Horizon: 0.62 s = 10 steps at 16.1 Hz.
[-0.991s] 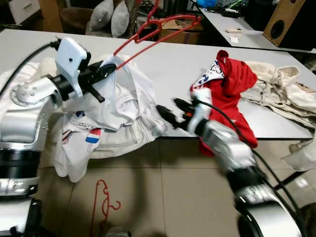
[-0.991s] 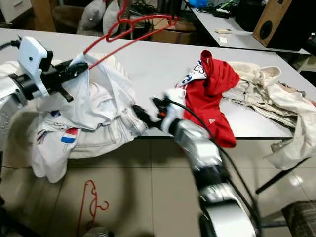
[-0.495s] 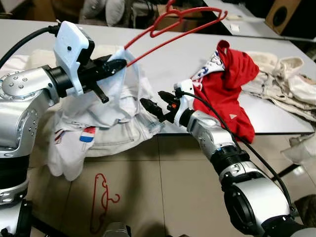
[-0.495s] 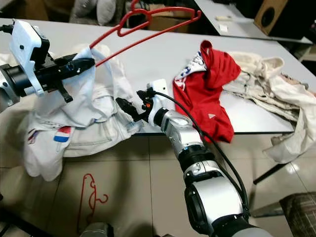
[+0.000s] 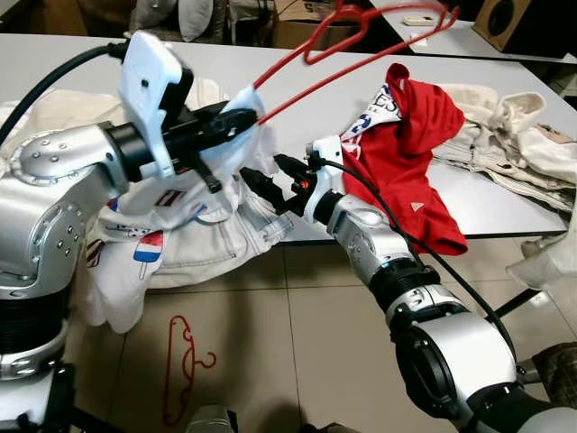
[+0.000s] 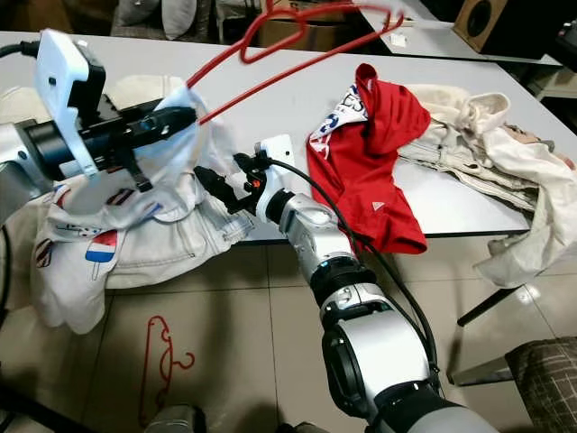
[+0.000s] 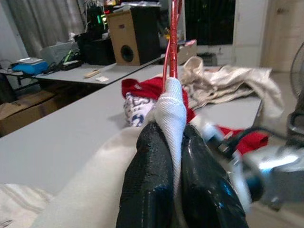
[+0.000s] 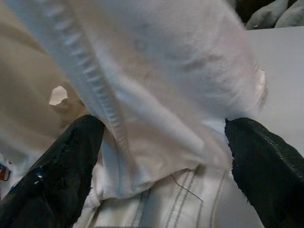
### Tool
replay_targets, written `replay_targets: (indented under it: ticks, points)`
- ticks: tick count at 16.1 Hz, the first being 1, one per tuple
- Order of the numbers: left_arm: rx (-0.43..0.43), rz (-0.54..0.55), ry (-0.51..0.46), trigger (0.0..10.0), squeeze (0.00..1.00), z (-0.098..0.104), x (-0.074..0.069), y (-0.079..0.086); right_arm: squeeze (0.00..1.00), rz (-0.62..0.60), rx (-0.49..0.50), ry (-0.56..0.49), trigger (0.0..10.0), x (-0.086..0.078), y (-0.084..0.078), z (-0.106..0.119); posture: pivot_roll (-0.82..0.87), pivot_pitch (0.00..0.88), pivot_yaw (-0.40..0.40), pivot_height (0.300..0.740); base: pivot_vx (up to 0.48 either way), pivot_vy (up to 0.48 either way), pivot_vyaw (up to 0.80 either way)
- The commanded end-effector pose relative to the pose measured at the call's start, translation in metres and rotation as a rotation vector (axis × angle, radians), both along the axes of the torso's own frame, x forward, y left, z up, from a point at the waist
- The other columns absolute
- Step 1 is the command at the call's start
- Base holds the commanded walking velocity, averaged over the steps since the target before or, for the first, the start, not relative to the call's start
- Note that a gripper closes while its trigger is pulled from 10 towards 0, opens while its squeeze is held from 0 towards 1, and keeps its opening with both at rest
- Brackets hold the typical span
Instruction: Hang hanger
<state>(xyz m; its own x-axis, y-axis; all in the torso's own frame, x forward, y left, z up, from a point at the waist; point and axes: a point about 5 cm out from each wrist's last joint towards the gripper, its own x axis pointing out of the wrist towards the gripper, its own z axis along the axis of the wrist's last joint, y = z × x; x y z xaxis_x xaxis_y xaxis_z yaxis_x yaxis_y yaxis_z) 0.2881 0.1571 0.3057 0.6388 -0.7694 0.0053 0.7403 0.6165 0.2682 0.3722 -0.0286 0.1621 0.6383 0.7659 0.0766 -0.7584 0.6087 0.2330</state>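
- The white garment (image 5: 194,216) is spilling over the near edge of the grey table (image 5: 306,108), blocking the way in from the floor side on the robot's left.
- The right gripper (image 5: 266,179), fingers spread wide, is just short of that cloth, which is hanging loose beyond the fingertips (image 8: 71,161).
- The red hanger (image 5: 361,41) is slanting up over the table's middle, crossing the air above a bare stretch.
- The red shirt (image 5: 415,153) and cream clothes (image 5: 505,135) are crowding the right end.
- A second red hanger (image 5: 185,365) is lying on the open tiled floor (image 5: 306,352) near the robot.
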Motion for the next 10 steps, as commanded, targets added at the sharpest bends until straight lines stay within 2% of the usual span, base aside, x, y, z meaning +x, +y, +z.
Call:
replay_targets:
  ticks: [1, 3, 4, 5, 10]
  points:
    - [-0.021, -0.048, -0.026, 0.0, 0.0, 0.011, -0.007, -0.007, 1.0, -0.014, -0.016, -0.002, 10.0, 0.001, 0.0, 0.0, 0.25, 0.15, -0.105, 0.74, 0.0, 0.0, 0.0]
    - [-0.055, -0.069, -0.023, 0.0, 0.0, 0.016, -0.011, -0.009, 1.0, -0.03, -0.044, 0.011, 10.0, 0.002, 0.001, -0.002, 0.26, 0.149, -0.109, 0.74, 0.0, 0.0, 0.0]
    - [-0.058, -0.071, -0.026, 0.0, 0.0, 0.019, -0.012, -0.009, 0.64, -0.042, -0.052, 0.024, 10.0, 0.002, 0.001, -0.004, 0.26, 0.149, -0.111, 0.74, 0.0, 0.0, 0.0]
    - [-0.064, -0.05, -0.027, 0.0, 0.0, 0.021, -0.012, -0.006, 0.0, -0.051, -0.064, 0.035, 10.0, 0.003, 0.0, -0.006, 0.26, 0.147, -0.114, 0.74, 0.0, 0.0, 0.0]
    - [-0.098, -0.03, -0.037, 0.0, 0.0, 0.033, -0.012, 0.002, 0.0, -0.13, -0.113, 0.129, 10.0, 0.003, -0.009, -0.022, 0.26, 0.138, -0.109, 0.74, 0.0, 0.0, 0.0]
